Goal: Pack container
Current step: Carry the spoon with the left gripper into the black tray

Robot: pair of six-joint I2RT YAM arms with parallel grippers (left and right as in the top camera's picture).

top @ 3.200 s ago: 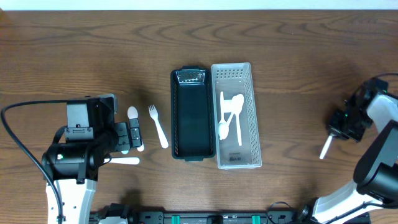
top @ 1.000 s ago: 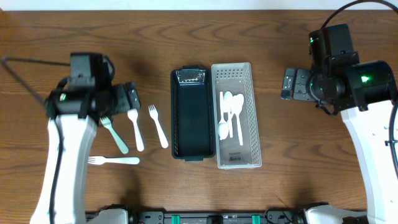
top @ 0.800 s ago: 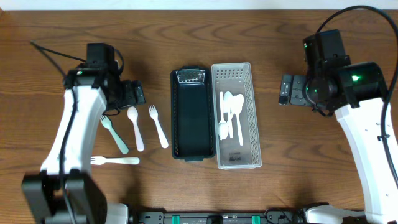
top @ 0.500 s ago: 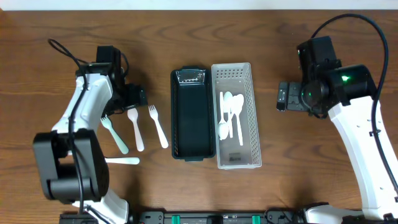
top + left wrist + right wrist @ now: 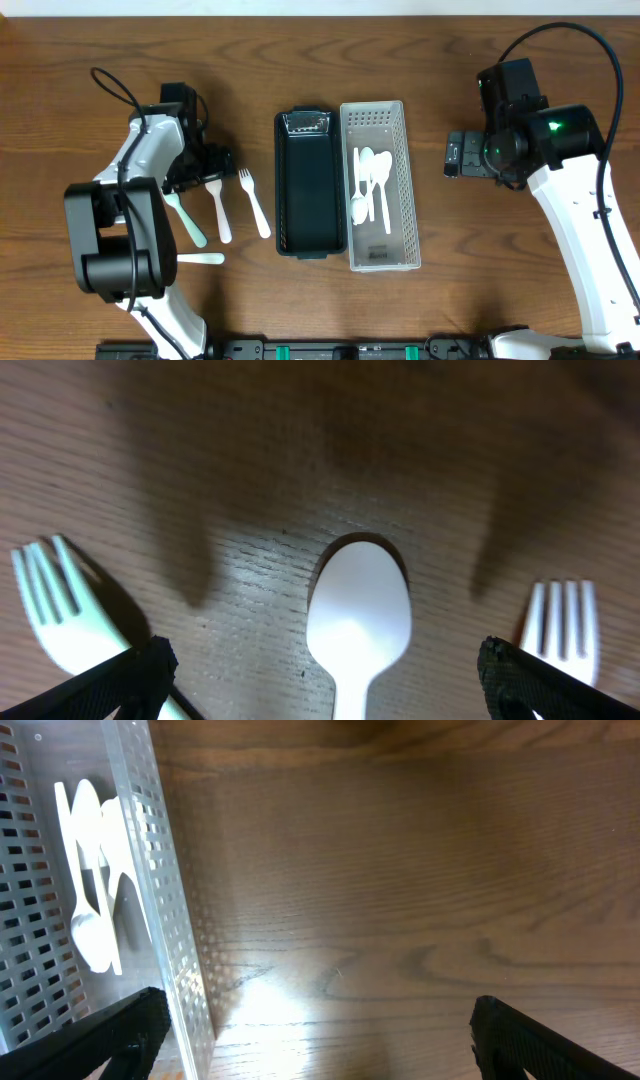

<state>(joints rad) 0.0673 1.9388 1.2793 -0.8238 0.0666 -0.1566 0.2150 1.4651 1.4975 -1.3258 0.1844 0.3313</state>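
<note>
Black tray (image 5: 310, 200): lies lengthwise at the centre of the scene.
Clear basket (image 5: 409, 215): pressed against the tray's right side, with white spoons (image 5: 372, 188) lying inside.
Loose spoon (image 5: 219, 205): left of the tray, between a white fork (image 5: 254, 203) nearer the tray and a pale green fork (image 5: 186, 217) farther off.
Second white fork (image 5: 197, 258): left of the tray by its near end, lying crosswise.
Left gripper (image 5: 213, 165): left of the tray, over the loose spoon's bowl, fingers apart, one on each side.
Right gripper (image 5: 455, 158): right of the tray, beyond the basket, fingers spread over bare wood.
</note>
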